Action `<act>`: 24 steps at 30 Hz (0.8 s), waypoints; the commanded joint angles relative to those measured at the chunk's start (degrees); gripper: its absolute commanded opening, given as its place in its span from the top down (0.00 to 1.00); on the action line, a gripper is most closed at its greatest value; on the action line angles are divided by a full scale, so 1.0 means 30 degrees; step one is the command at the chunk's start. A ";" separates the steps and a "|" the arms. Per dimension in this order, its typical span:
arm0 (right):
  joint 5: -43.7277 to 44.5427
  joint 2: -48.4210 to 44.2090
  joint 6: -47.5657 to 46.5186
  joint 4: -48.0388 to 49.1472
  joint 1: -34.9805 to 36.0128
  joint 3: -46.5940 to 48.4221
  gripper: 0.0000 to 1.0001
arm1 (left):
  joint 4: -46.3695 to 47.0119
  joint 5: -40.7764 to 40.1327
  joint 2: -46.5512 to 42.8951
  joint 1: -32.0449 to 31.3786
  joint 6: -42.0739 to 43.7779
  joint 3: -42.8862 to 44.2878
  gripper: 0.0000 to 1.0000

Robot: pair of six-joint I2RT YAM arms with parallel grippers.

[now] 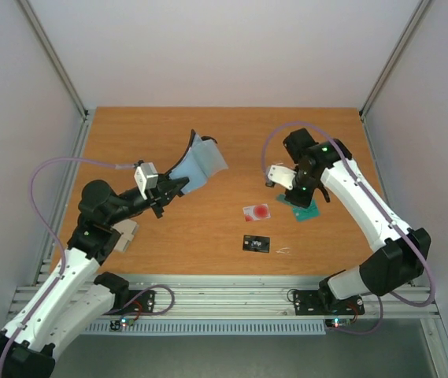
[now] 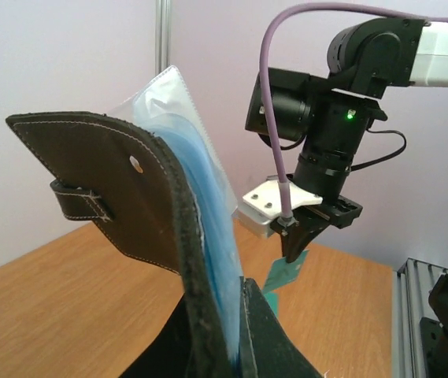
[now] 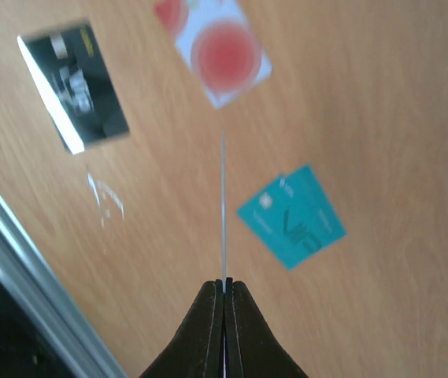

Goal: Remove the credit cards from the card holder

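Fig. My right gripper (image 3: 224,285) is pinching a thin, likely stiff and slick teal card (image 2: 286,272) by its edge above the table (image 1: 208,236); my left gripper (image 1: 173,189) is clamping the floppy card holder (image 1: 200,161) aloft.

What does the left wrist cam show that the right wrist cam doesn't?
Left wrist only: the open card holder, blue sleeves fanned upward. Right wrist only: the whitish red-spot card and the black card, both lying on the table. Both: the right gripper shut on a teal card, seen edge-on in its own view.
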 commanded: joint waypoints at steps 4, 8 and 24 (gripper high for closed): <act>0.1522 -0.0500 -0.8220 -0.0083 -0.3530 -0.4183 0.99 | 0.0909 -0.0435 -0.0687 0.0022 0.0557 -0.0598 1.00; 0.0558 0.0208 -1.0000 0.2130 -0.4366 -0.5892 0.99 | 0.0944 -0.0426 -0.0731 0.0011 0.0511 -0.0616 1.00; 0.0641 0.1628 -1.4826 0.5283 -0.6043 -0.9059 0.99 | 0.1632 -0.1189 -0.0640 0.0019 0.0621 -0.1196 1.00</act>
